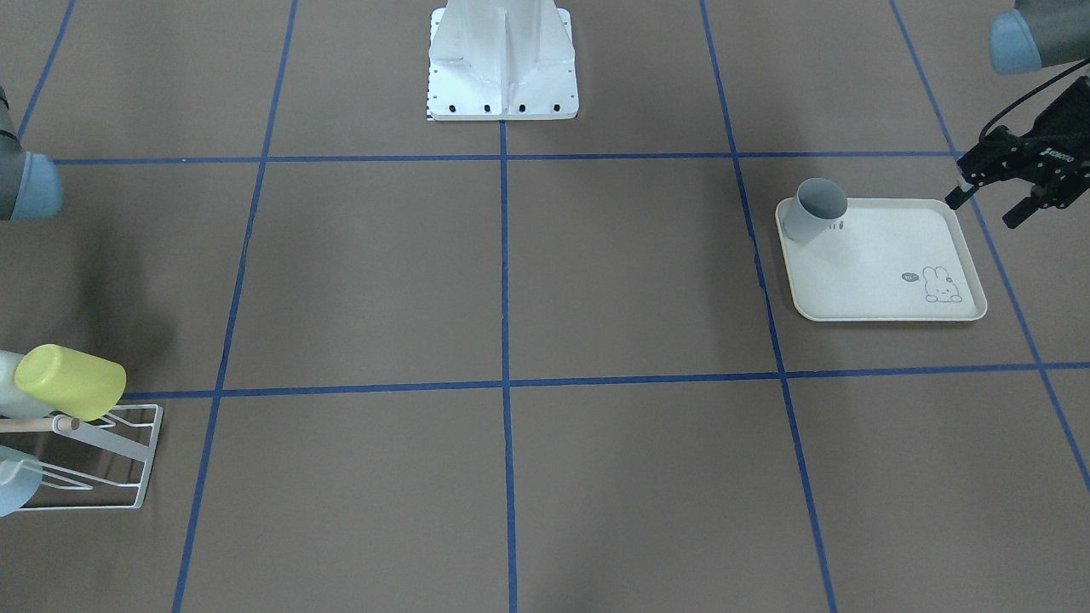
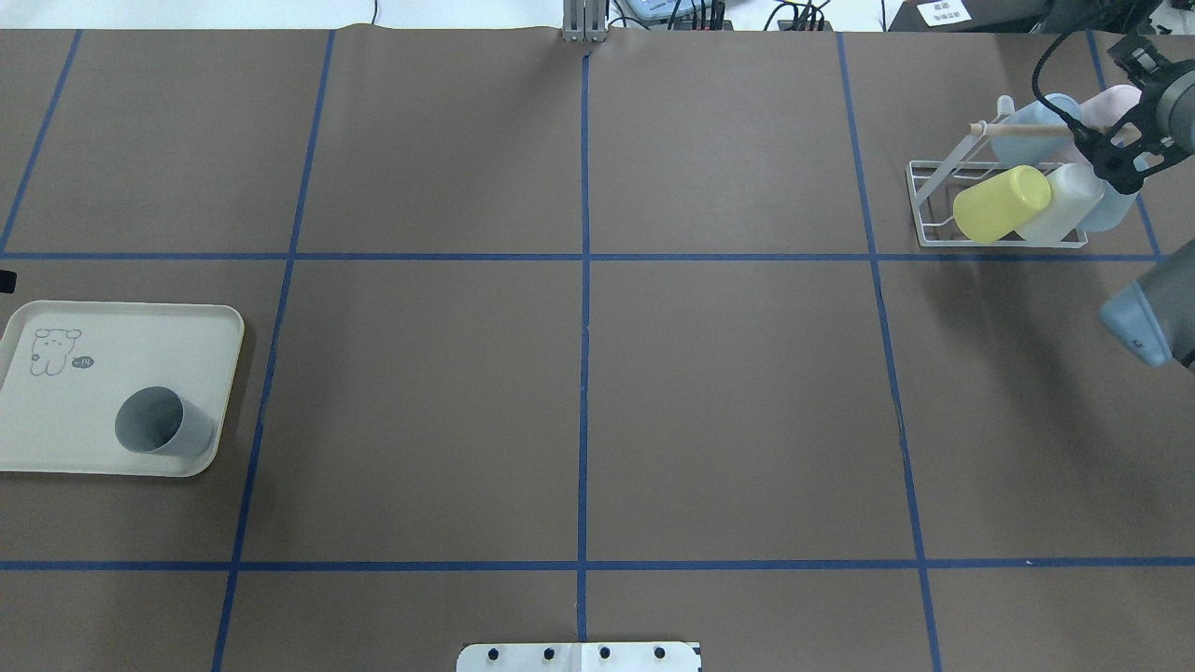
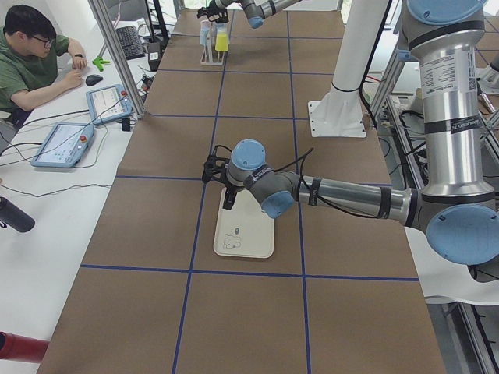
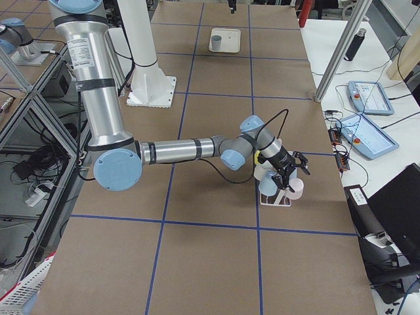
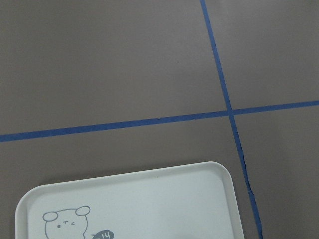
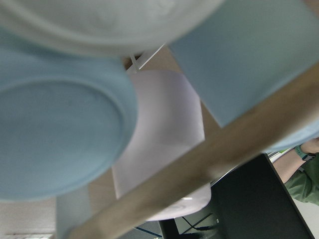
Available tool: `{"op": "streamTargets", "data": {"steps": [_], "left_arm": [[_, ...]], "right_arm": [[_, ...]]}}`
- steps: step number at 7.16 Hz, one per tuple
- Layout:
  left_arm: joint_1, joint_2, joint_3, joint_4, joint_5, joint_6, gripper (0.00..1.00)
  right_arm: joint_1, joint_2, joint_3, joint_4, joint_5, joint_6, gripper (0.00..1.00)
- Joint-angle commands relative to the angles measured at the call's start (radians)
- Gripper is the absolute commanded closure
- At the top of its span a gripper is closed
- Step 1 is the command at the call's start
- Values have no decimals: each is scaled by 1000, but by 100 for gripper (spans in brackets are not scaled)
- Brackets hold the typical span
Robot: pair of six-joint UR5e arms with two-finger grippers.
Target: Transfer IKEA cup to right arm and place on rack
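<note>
The cup (image 1: 813, 213) is standing upright on the tray's (image 1: 886, 264) corner. In the front view it is lying at 9 o'clock from the left gripper (image 1: 983, 213), which is spread and empty, near it. The right gripper (image 2: 1116, 159), apparently spread too, is hovering well apart at the rack (image 2: 920, 224).

silver links and light-blue joint caps are noted on left arm (image 3: 351, 191) and right arm (image 4: 177, 149), plus black left gripper (image 1: 983, 211), black cable (image 1: 1032, 92), white bolted base (image 1: 502, 94).

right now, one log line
grey plastic cup upright on cream rabbit-print tray | left jaws open near tray | right arm at white wire rack
</note>
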Motion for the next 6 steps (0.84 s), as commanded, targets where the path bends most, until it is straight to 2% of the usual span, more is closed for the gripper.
{"op": "streamTargets", "data": {"steps": [1, 3, 5, 6], "left_arm": [[0, 0, 0, 0, -1, 0, 0], [-2, 0, -3, 0, -1, 0, 0], [-2, 0, -8, 0, 1, -5, 0], [-2, 0, -13, 2, 4, -6, 0]], "right_arm": [[-1, 6, 2, 7, 3, -1, 3], [-1, 24, 39, 9, 17, 26, 4], [2, 47, 75, 3, 148, 232, 4], [6, 46, 117, 4, 226, 394, 3]]}}
